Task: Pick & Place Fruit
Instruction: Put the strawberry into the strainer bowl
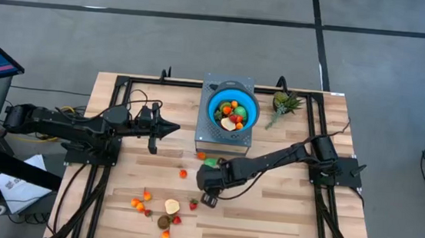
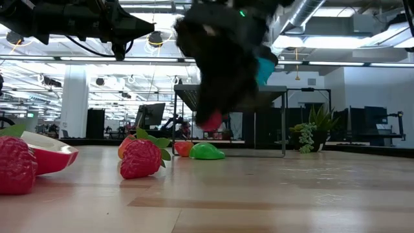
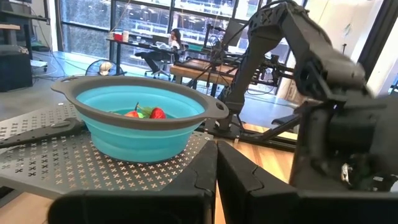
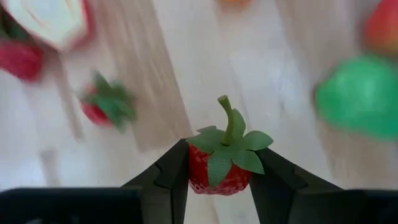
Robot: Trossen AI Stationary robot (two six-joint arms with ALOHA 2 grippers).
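A blue bowl with several small fruits in it stands on a grey perforated stand at the table's far middle. More fruits lie loose on the wood: a green one, an orange one, and a cluster near the front left. My right gripper hangs over the table's middle, in front of the stand, shut on a red strawberry with a green leafy cap. My left gripper hovers level left of the stand, shut and holding nothing. My right gripper pinches the strawberry's red body between its two fingers, one on each of two opposite sides, just below the leafy cap. The fingers come slanting down from above. The strawberry hangs clear of the table, its stem toward the wrist.
A spiky green plant-like piece stands right of the bowl. Black frame rails run along the table's edges. In the low view a strawberry, another strawberry and an apple slice lie near the front.
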